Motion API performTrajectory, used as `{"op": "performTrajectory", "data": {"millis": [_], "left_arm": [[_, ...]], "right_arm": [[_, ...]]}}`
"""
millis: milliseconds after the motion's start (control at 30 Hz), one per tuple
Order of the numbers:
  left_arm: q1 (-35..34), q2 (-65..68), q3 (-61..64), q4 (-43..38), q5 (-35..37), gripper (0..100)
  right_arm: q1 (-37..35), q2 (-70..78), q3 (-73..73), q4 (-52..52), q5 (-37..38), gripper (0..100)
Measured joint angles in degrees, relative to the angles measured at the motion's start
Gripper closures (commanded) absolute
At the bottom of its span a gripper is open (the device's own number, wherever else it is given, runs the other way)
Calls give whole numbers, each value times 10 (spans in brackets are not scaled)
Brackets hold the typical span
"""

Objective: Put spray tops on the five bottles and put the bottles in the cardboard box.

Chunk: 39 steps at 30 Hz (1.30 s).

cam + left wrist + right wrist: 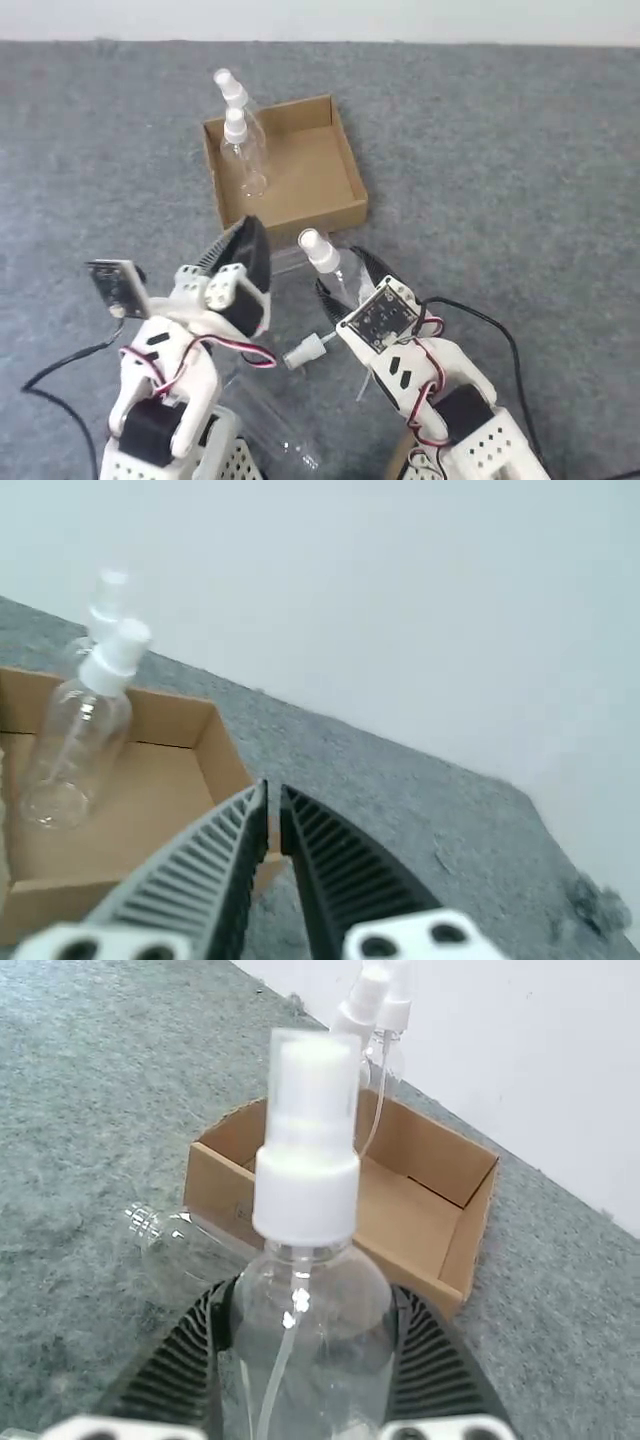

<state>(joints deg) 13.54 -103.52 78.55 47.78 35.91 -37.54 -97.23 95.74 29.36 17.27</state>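
The cardboard box [290, 165] is set toward the far edge of the table [520, 150], left of its middle. Along the box's left wall, inside, a front bottle [245, 160] and a rear bottle [228, 88] are stood one behind the other. A third bottle [325, 255] is held upright in the right gripper [342, 276] just before the box's near right corner. A lying bottle [170, 1235] is seen left of it. A spray top [305, 350] is laid nearer the table's near edge, between the arms.
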Motion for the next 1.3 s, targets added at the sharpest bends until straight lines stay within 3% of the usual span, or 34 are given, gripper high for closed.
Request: {"op": "performTrajectory", "data": {"millis": [200,667,1000,1300], "left_arm": [[-30,0,19,-19,30,988],[-24,0,173,-222,32,988],[66,0,185,-217,-18,988],[101,0,184,-191,-40,988]], "right_arm": [[-2,0,0,0,0,986],[-41,0,0,0,-3,986],[-46,0,0,0,-4,986],[-45,0,0,0,-4,986]]}}
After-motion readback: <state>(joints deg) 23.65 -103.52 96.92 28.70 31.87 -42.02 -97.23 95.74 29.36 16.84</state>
